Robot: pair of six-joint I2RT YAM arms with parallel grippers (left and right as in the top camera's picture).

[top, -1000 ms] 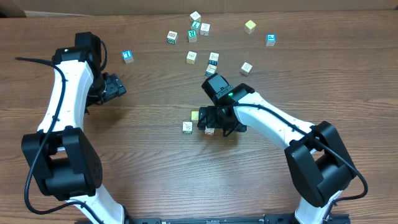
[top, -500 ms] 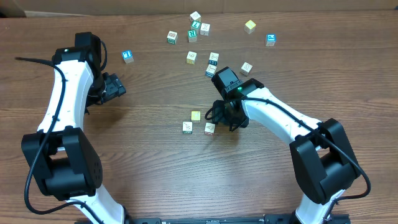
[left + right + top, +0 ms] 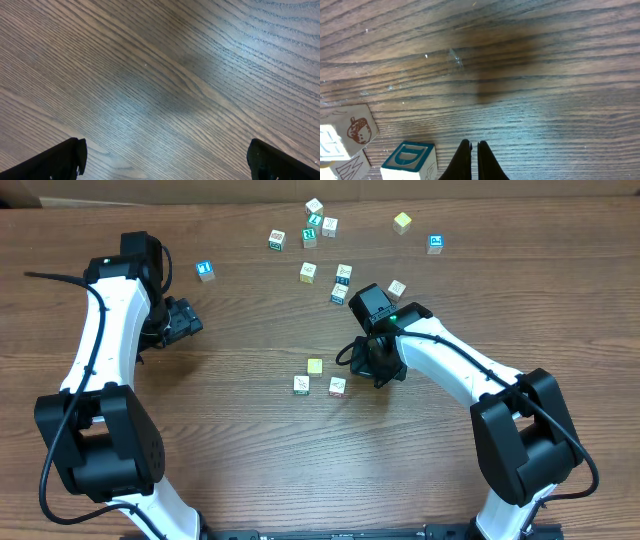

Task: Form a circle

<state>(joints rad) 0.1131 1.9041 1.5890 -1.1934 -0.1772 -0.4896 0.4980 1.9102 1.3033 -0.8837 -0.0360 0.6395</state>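
Observation:
Three small cubes stand close together but apart at mid-table: a pale yellow cube [image 3: 315, 366], a whitish cube [image 3: 301, 384] and a whitish cube with a reddish mark [image 3: 338, 386]. They make a loose arc rather than a closed circle. My right gripper [image 3: 383, 371] hovers just right of them, shut with nothing between its fingers; in the right wrist view the right gripper [image 3: 474, 145] has its tips pressed together over bare wood. My left gripper [image 3: 188, 320] is far off at the left, open and empty, and in its wrist view the left gripper [image 3: 170, 162] sees only wood.
Several loose cubes lie scattered at the back, among them a blue-faced cube [image 3: 205, 270], a green-faced cube [image 3: 309, 234] and a yellow cube [image 3: 402, 222]. A teal D cube [image 3: 410, 159] and an acorn cube [image 3: 358, 130] sit low left in the right wrist view.
My right gripper has drawn back to the right from over the three-cube group and closed from open to shut. The cubes and the left arm have not moved.

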